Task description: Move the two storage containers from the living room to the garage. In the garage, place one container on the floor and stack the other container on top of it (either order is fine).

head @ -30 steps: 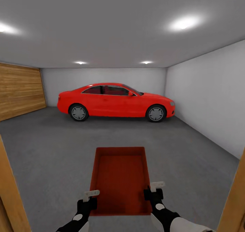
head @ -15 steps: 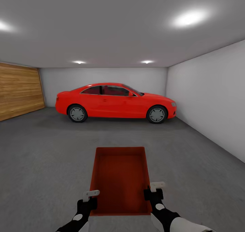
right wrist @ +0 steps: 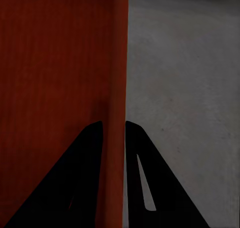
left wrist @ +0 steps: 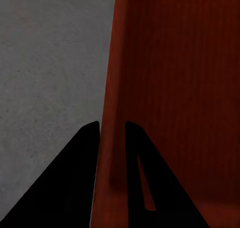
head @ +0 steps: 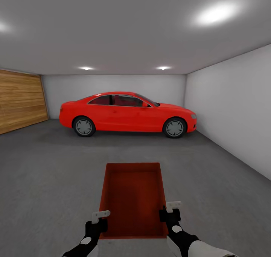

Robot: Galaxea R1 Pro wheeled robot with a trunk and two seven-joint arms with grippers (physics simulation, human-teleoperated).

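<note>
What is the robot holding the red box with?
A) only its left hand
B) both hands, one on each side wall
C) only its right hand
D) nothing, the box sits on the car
B: the left hand pinches one side wall of the storage container and the right hand pinches the other, each wall between that hand's fingers in the wrist views.

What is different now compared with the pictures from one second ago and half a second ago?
The robot has rolled forward into the garage: the wooden door frame has left the head view's lower corners, and the red car looks slightly larger. The car itself has not moved. The storage container stays held out front, the left gripper and right gripper still clamped on its side walls.
</note>
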